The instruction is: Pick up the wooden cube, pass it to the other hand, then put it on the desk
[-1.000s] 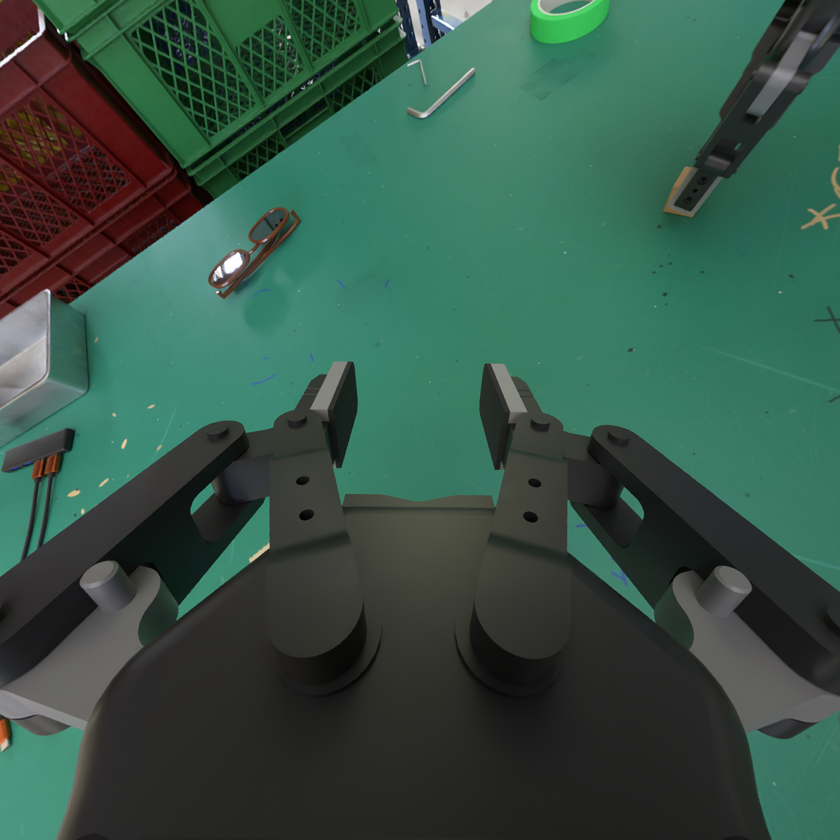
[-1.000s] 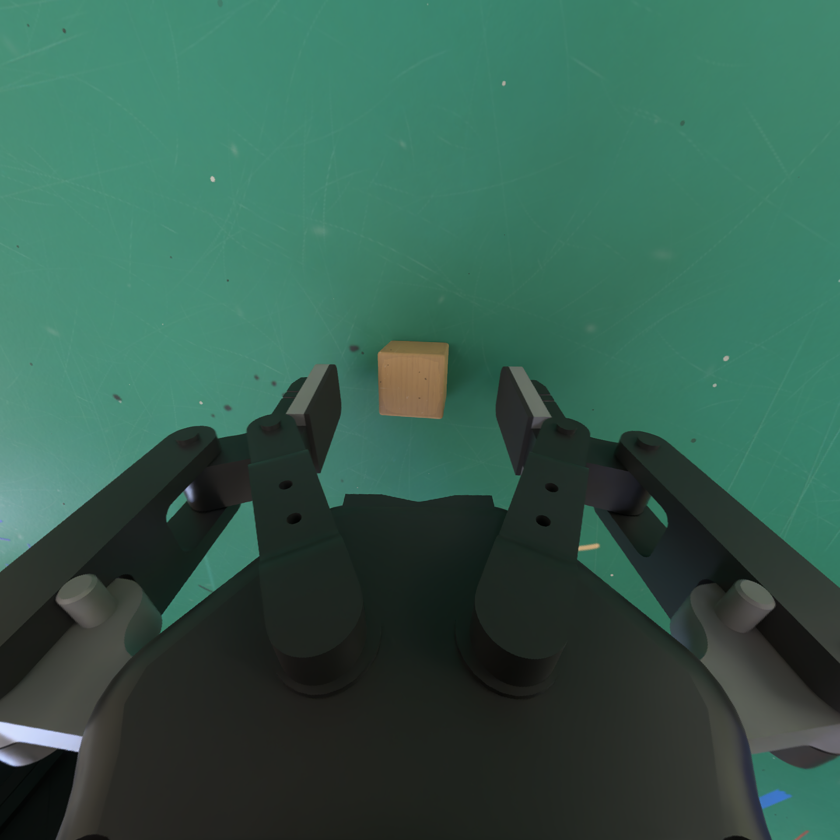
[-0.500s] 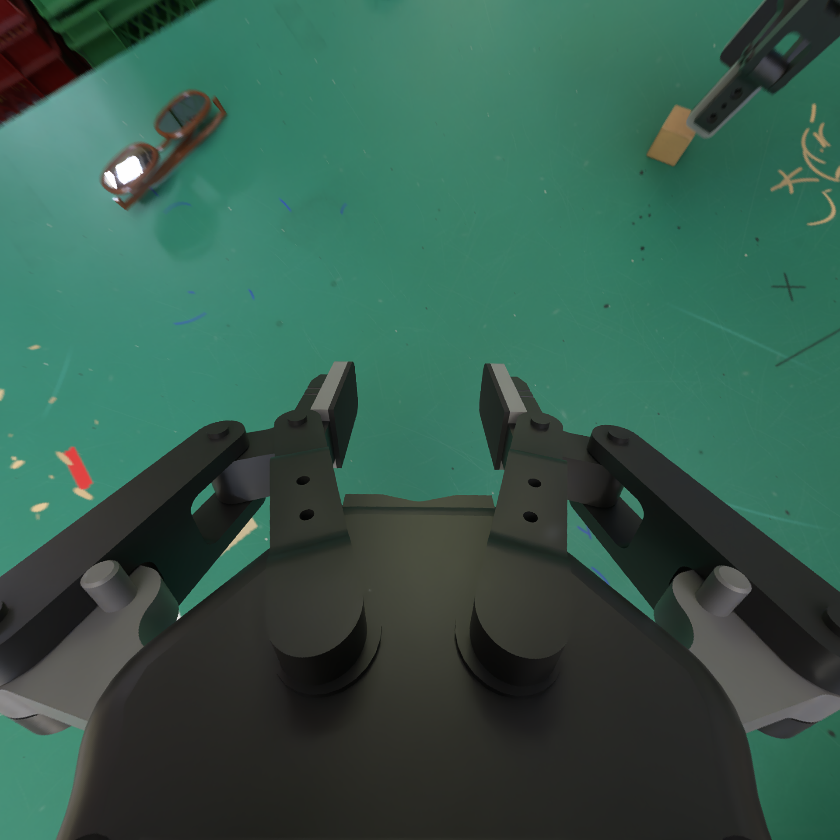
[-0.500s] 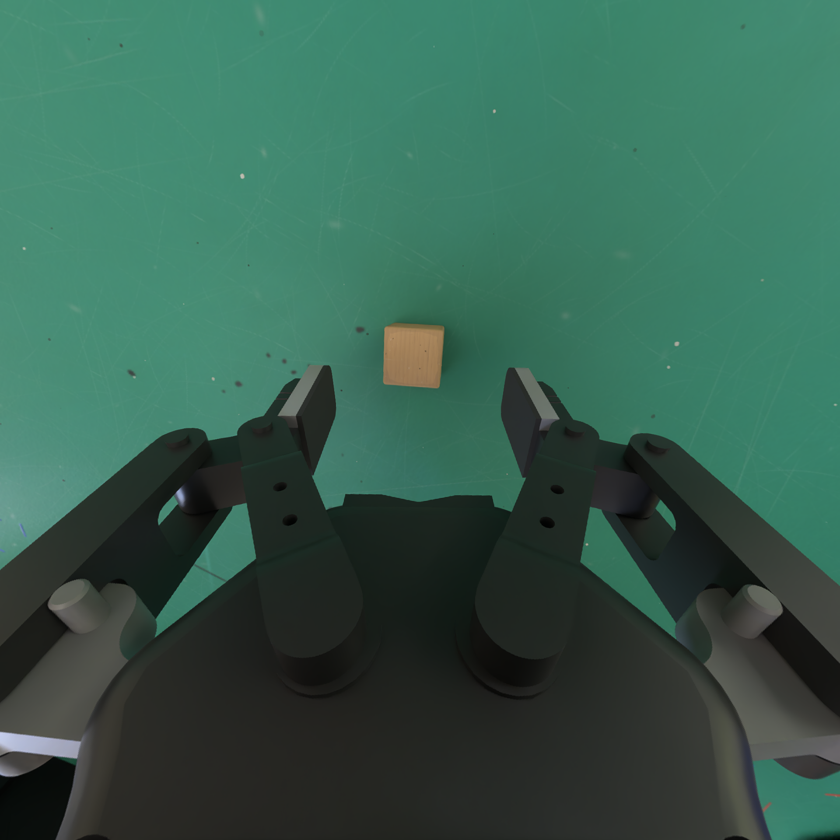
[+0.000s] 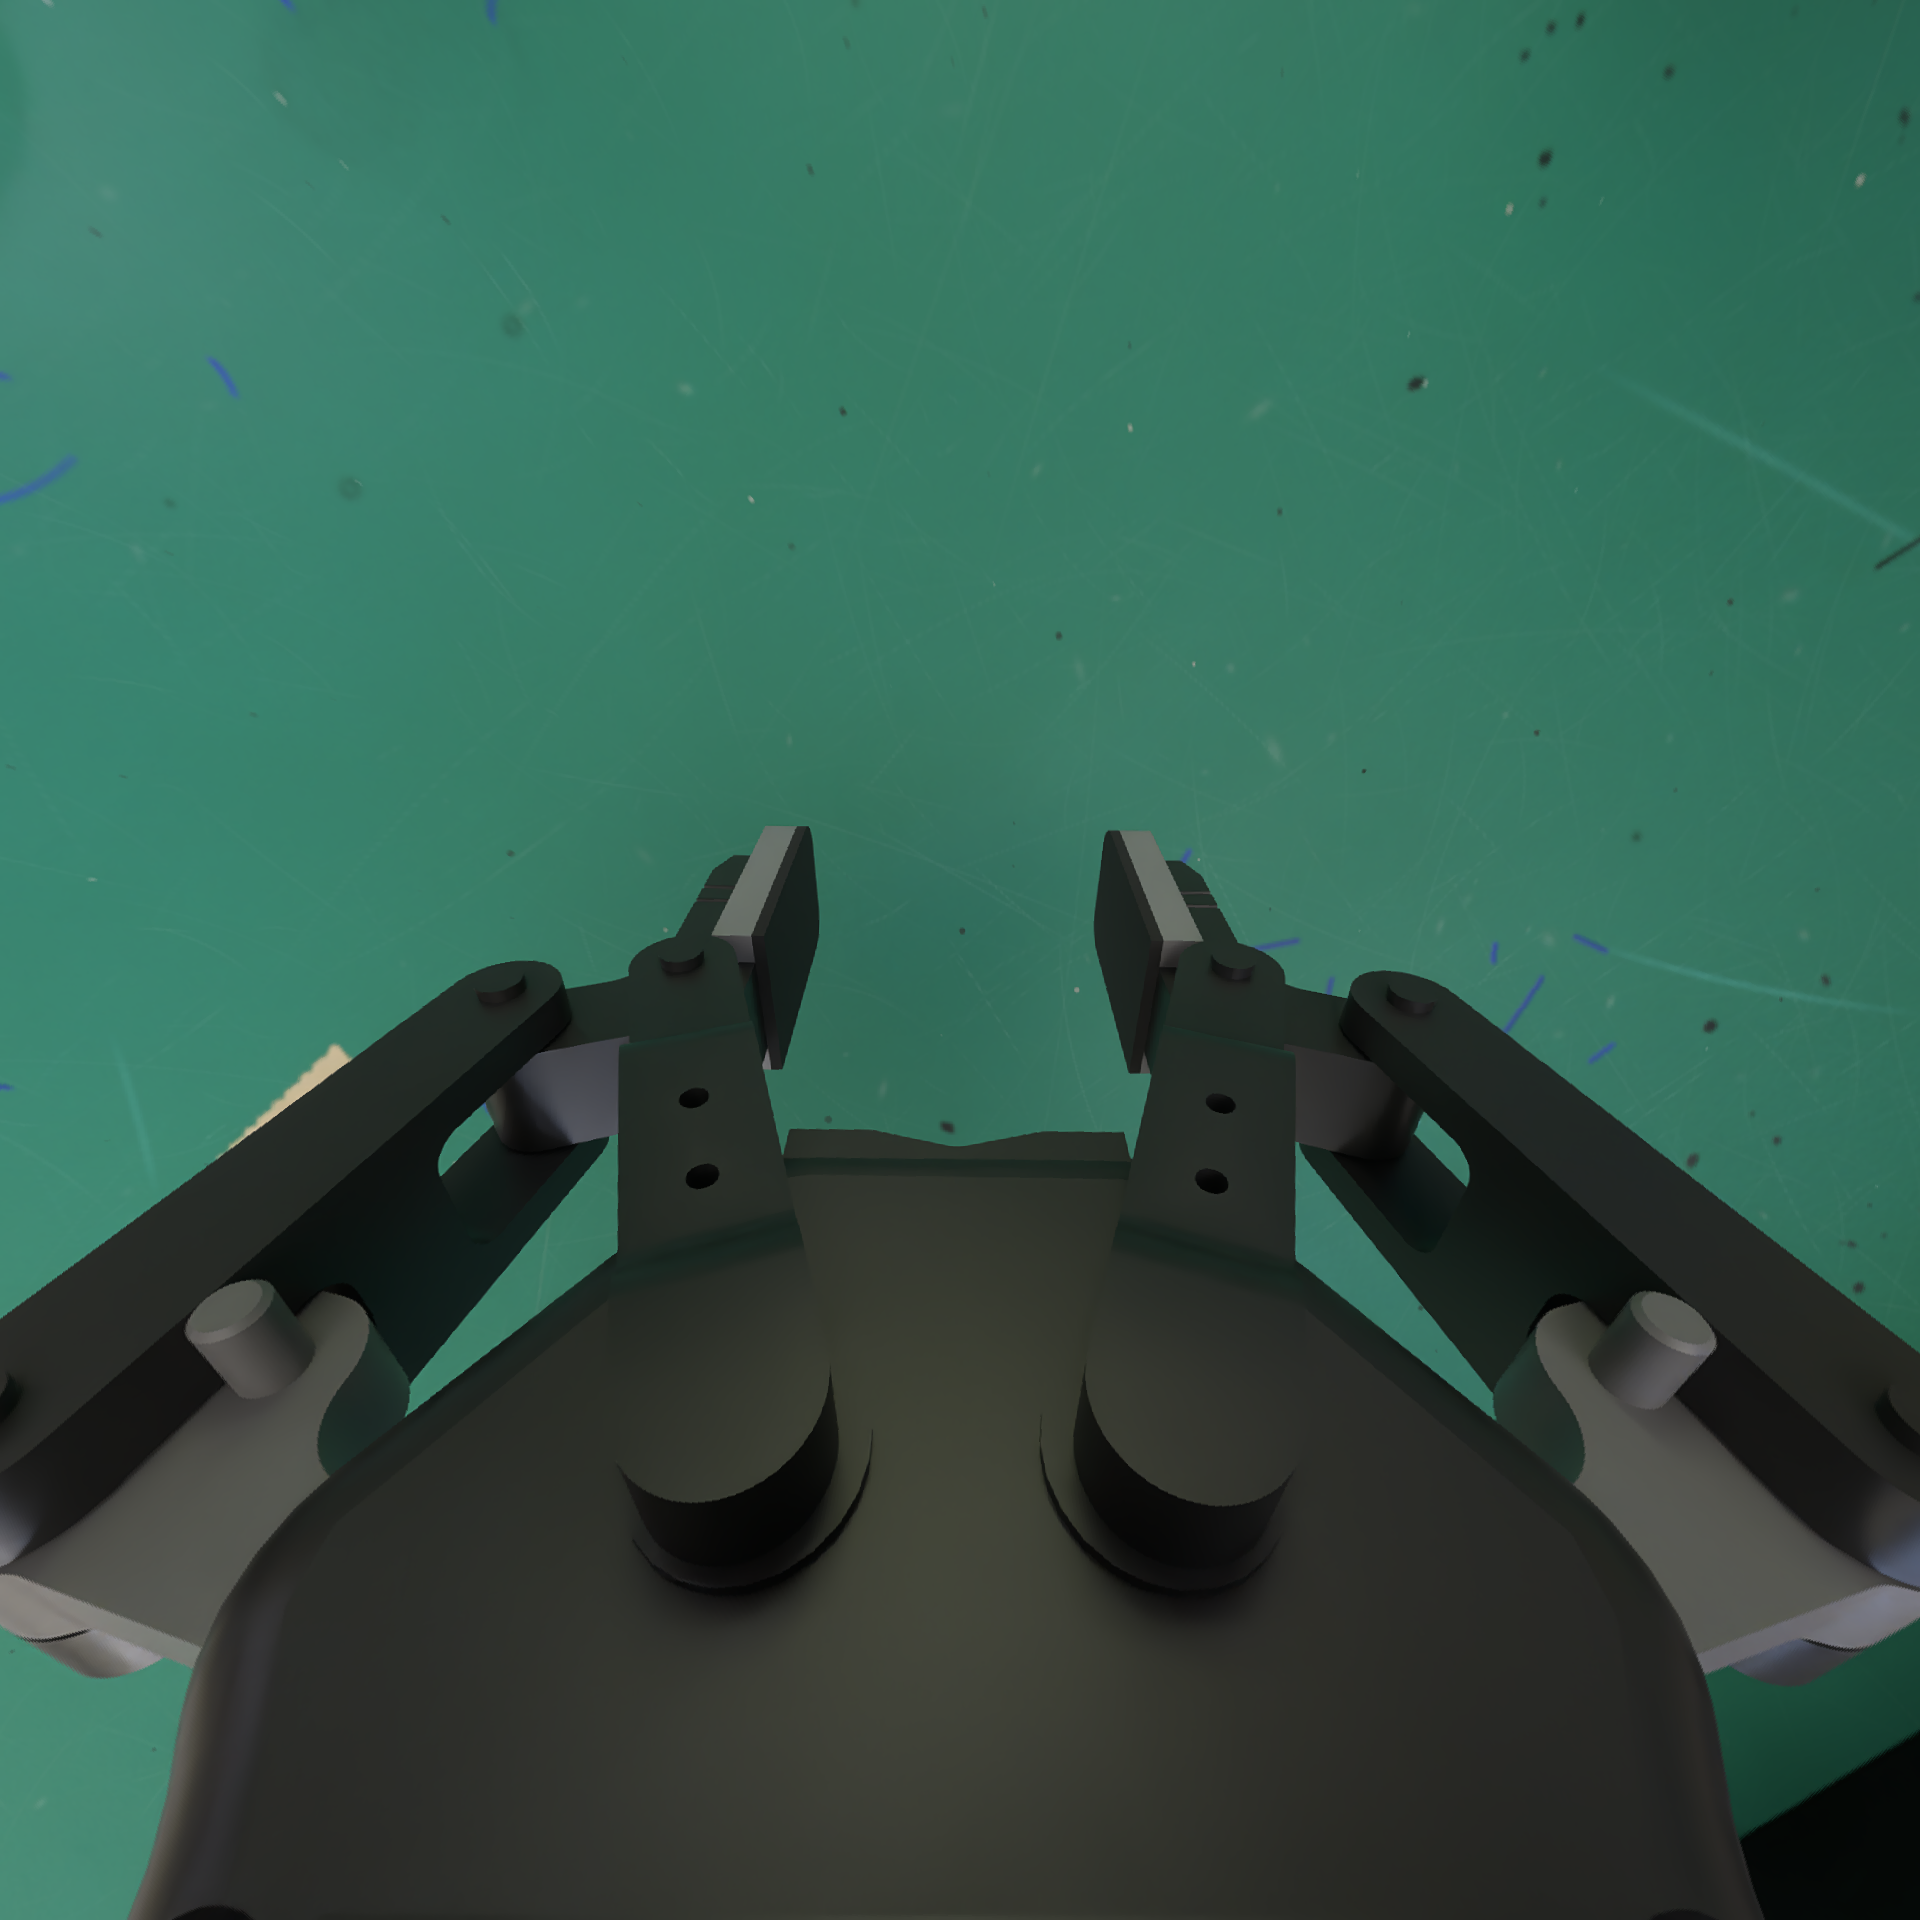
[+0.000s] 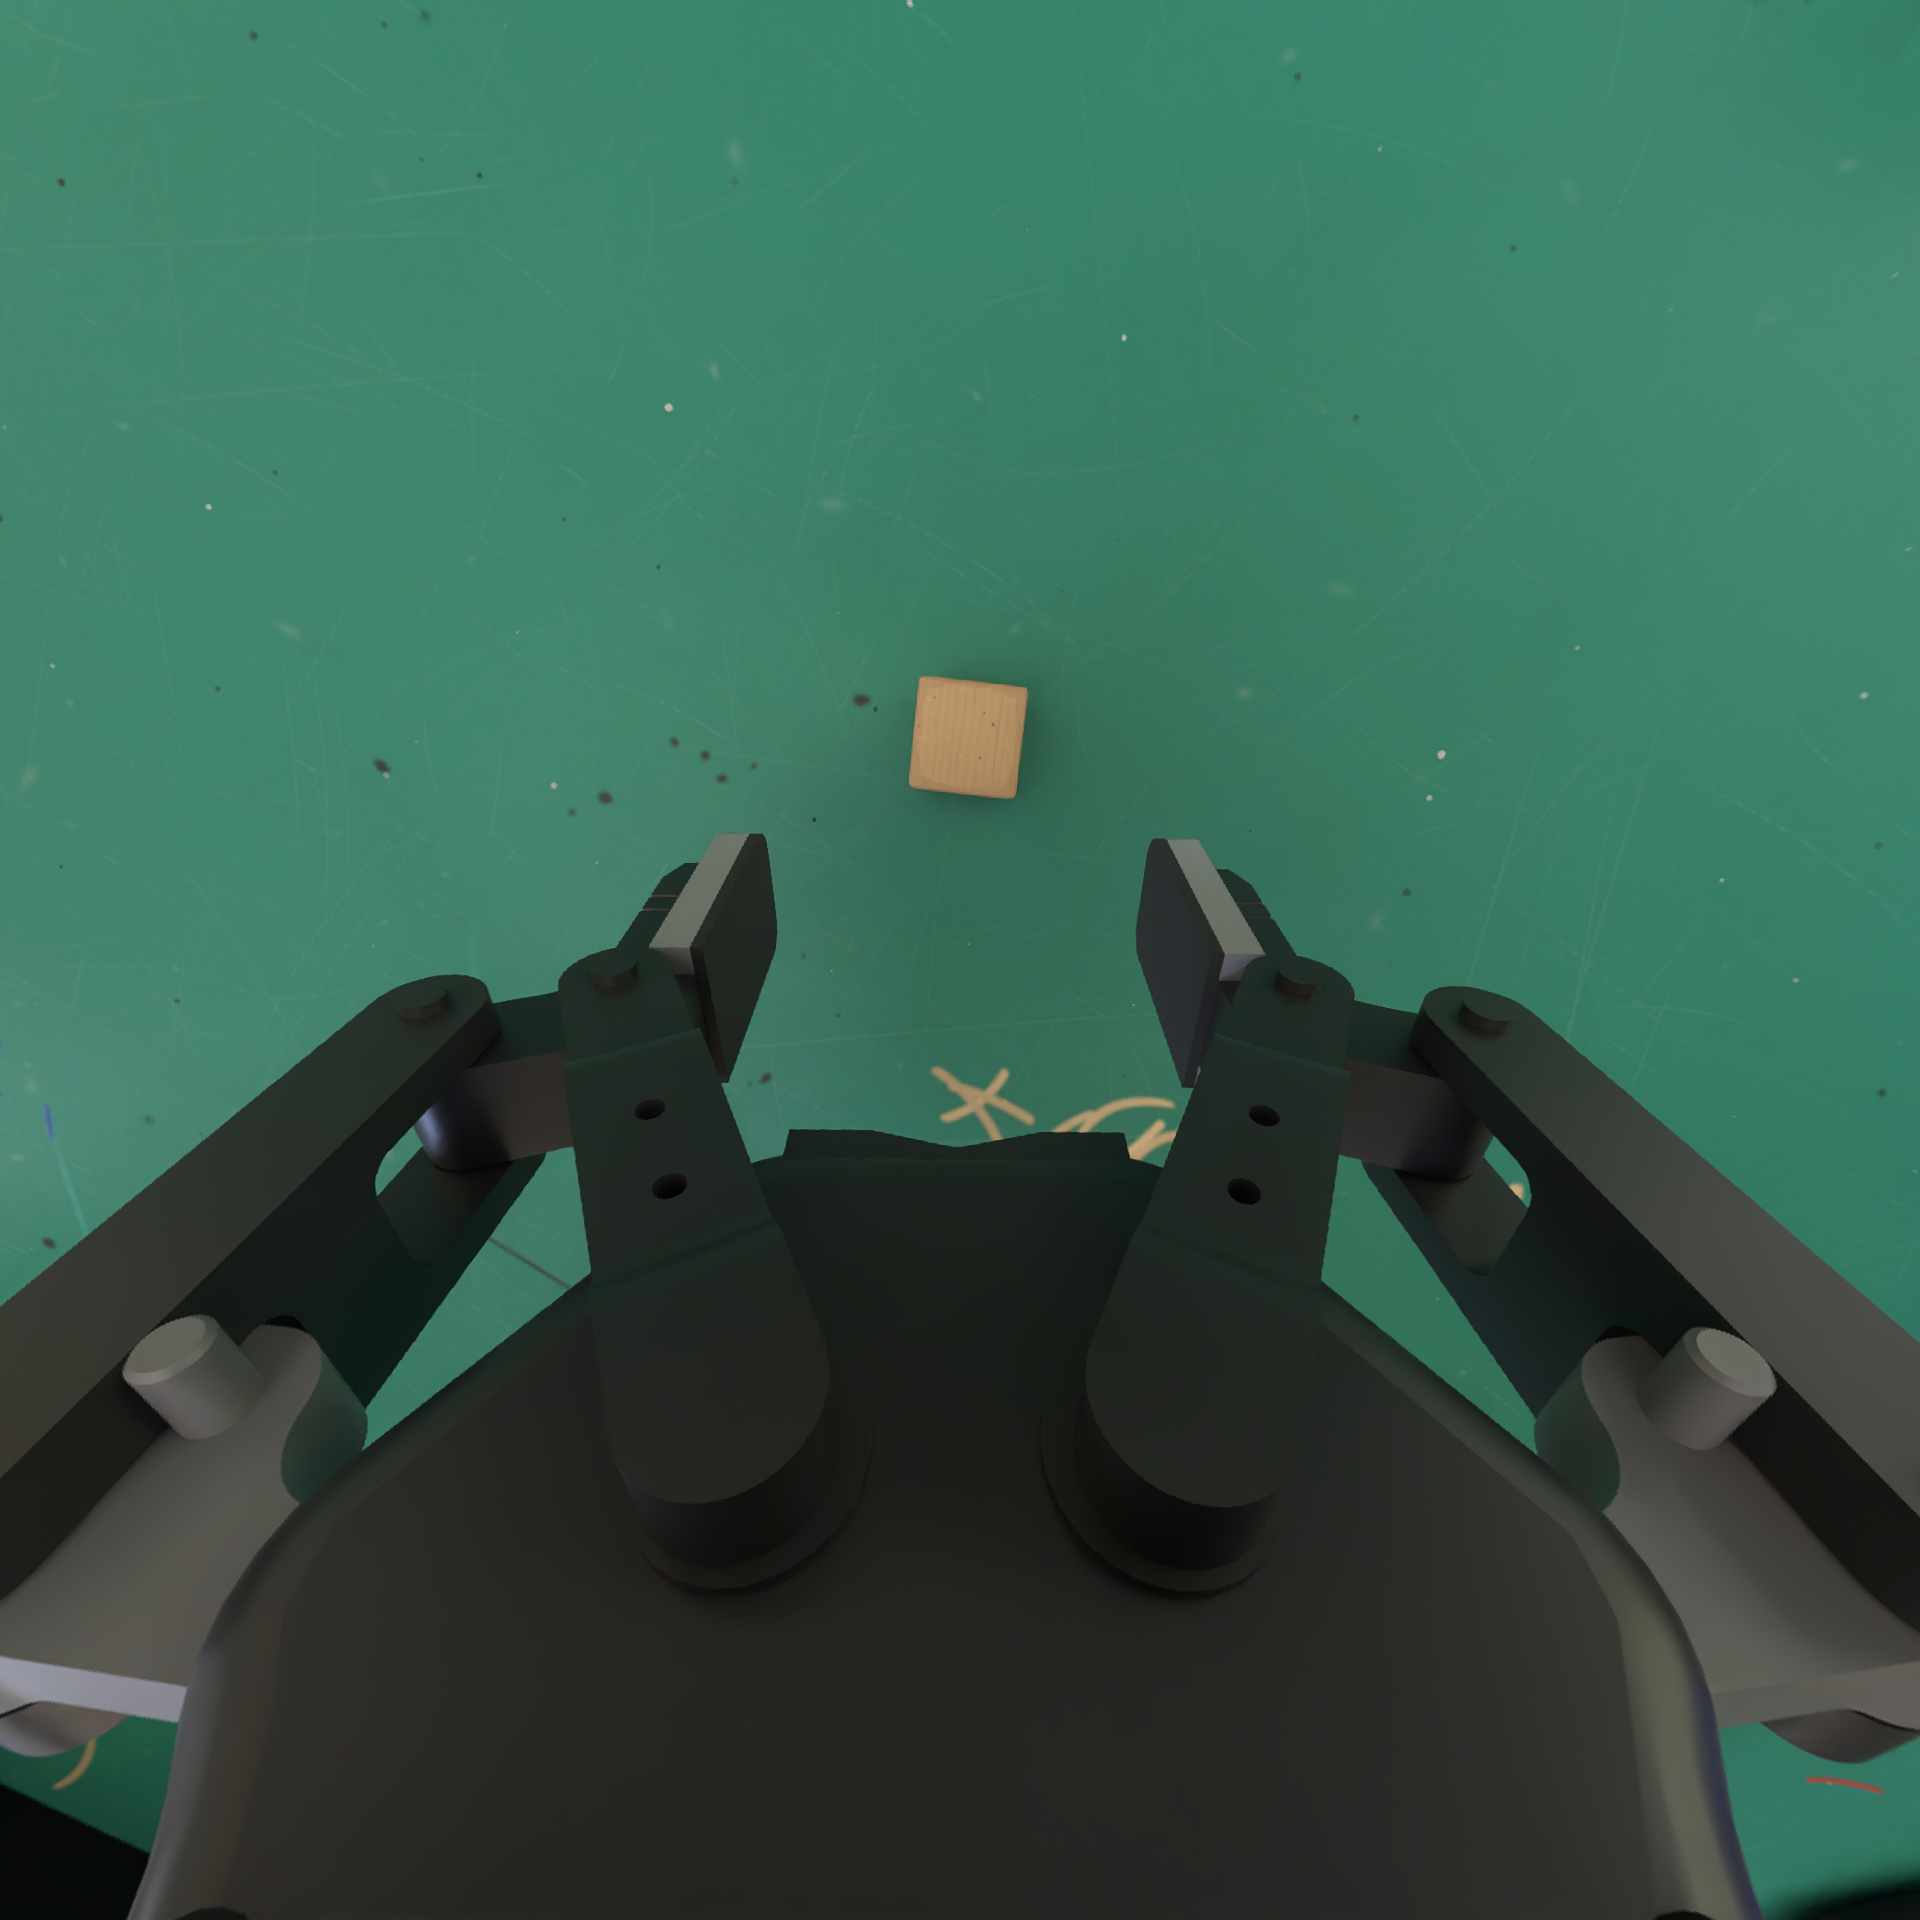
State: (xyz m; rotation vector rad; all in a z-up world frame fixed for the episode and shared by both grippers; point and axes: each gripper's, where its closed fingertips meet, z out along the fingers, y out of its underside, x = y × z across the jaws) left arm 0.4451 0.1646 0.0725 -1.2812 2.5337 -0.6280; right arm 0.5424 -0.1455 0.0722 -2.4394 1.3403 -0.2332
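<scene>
The small wooden cube (image 6: pixel 968 737) lies on the green desk (image 6: pixel 1351 416), alone and untouched. My right gripper (image 6: pixel 956 935) is open and empty, high above the desk, with the cube beyond and between its fingertips in the right wrist view. My left gripper (image 5: pixel 958 930) is open and empty over bare green desk (image 5: pixel 935 416). The cube does not show in the left wrist view.
Tan scribbles (image 6: pixel 987 1103) mark the desk under my right gripper. A pale tan scrap (image 5: pixel 301 1086) peeks out behind my left gripper's left linkage. Blue pen marks (image 5: pixel 223 376) and dark specks dot the desk. The desk's near edge (image 5: pixel 1829 1792) shows at the lower right.
My right gripper has risen away from the cube, which looks smaller and farther now. My left wrist view has swung down: the glasses, crates and the other gripper have left the frame.
</scene>
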